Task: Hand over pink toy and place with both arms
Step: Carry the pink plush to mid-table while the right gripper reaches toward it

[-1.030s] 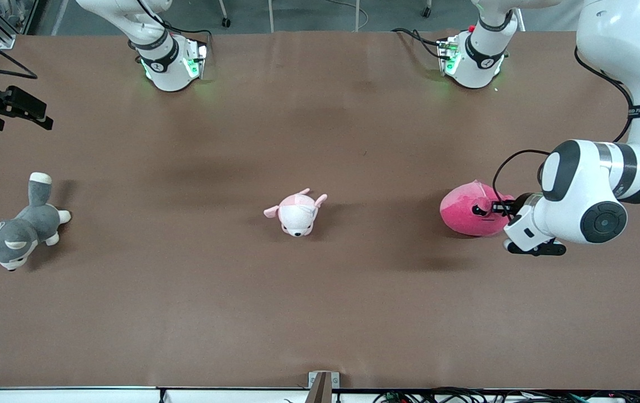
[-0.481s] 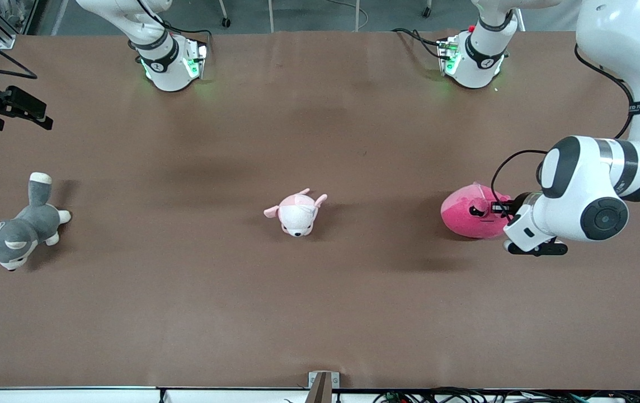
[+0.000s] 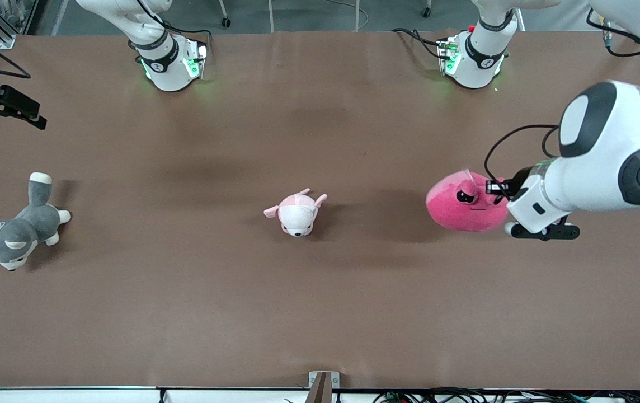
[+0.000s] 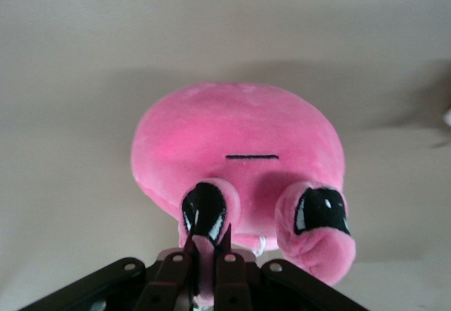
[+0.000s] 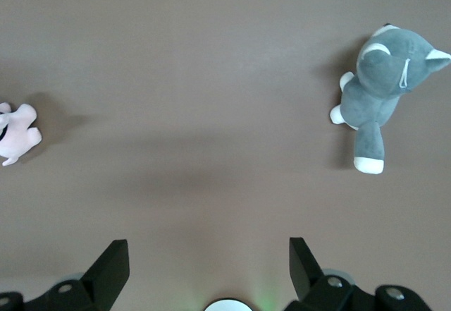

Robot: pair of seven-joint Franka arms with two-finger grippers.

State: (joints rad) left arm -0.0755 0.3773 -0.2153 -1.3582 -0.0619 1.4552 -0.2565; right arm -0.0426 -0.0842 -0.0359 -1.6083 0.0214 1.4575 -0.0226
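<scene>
The pink toy (image 3: 460, 211) is a round hot-pink plush with dark angry eyes. It hangs a little above the table at the left arm's end, and its shadow lies on the table beside it. My left gripper (image 3: 491, 188) is shut on a small bump on the toy's top. In the left wrist view the fingers (image 4: 184, 272) pinch that bump just by one eye, and the toy's body (image 4: 239, 135) fills the middle. My right gripper (image 3: 5, 104) is open and empty, up over the table edge at the right arm's end; its own view shows the spread jaws (image 5: 209, 256).
A pale pink-and-white puppy plush (image 3: 297, 212) lies at the table's middle, also in the right wrist view (image 5: 15, 135). A grey-and-white husky plush (image 3: 15, 232) lies at the right arm's end, below my right gripper (image 5: 384, 89). Both arm bases stand along the table's top edge.
My left arm has risen with the pink toy and carried it a little toward the table's middle. The right gripper has shifted only slightly.
</scene>
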